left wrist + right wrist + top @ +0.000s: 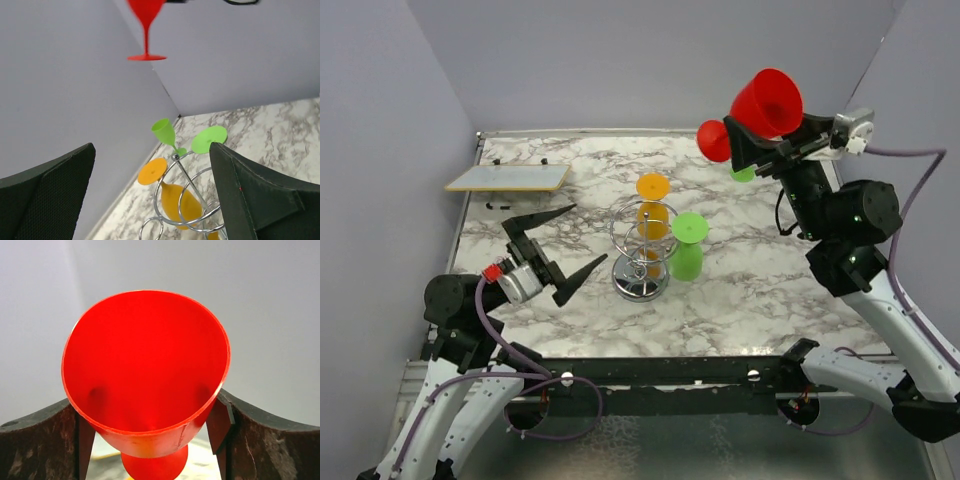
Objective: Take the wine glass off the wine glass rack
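The chrome wine glass rack (640,268) stands mid-table. An orange wine glass (652,214) hangs upside down in its wire loops (187,220), and in the left wrist view the orange wine glass (180,202) lies between my fingers' lines. A green wine glass (687,246) is upside down at the rack's right side; whether it hangs or stands I cannot tell. My left gripper (586,236) is open, just left of the rack, holding nothing. My right gripper (752,130) is raised at the back right, shut on the bowl of a red wine glass (766,102) (145,370).
A white flat board (508,178) lies at the back left corner. Another green glass (165,131) stands further back, mostly hidden behind the right gripper in the top view. Grey walls enclose the marble table (750,300) on three sides.
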`<state>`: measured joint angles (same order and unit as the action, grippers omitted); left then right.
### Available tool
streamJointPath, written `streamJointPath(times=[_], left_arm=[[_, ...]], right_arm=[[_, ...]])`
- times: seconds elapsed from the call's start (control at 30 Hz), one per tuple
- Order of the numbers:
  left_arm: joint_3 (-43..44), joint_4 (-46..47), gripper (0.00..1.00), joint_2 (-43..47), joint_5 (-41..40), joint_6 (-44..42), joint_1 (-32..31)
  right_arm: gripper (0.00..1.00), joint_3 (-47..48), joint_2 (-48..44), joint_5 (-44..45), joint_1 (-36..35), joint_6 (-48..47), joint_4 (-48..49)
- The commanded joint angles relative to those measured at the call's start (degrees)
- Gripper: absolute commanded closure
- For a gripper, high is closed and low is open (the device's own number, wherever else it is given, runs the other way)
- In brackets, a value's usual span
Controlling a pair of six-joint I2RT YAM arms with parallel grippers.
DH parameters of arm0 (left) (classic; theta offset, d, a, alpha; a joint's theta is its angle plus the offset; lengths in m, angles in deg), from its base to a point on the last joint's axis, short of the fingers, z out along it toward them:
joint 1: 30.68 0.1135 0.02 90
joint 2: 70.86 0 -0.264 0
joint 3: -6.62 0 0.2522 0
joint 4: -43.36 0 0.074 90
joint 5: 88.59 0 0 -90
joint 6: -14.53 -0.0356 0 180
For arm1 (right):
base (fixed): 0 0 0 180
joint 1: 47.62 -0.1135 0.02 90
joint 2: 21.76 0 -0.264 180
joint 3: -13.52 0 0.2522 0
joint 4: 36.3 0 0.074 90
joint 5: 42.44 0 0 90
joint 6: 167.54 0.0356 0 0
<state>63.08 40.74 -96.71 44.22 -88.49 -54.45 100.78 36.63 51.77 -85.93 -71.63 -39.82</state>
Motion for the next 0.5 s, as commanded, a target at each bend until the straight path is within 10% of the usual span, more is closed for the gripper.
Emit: streamJointPath(times=[0.0,0.23,0.47], left_arm=[[3.2,-1.3,0.01,1.2,-20.5,16.4,-0.1],[8.7,-11.0,0.01,-0.9,-30.8,21.3,-0.2],[10.8,-15.1,0.01,-3.1,-31.8,24.5,-0.1]], right_arm=[[0.23,-8.5,0.6,24.8,-0.4,-22.6,15.3],[0.22,-17.1,11.5,37.0,3.2,-39.4,35.8],[0.22,-13.6,19.3,28.9,16.8,-12.1,16.5]])
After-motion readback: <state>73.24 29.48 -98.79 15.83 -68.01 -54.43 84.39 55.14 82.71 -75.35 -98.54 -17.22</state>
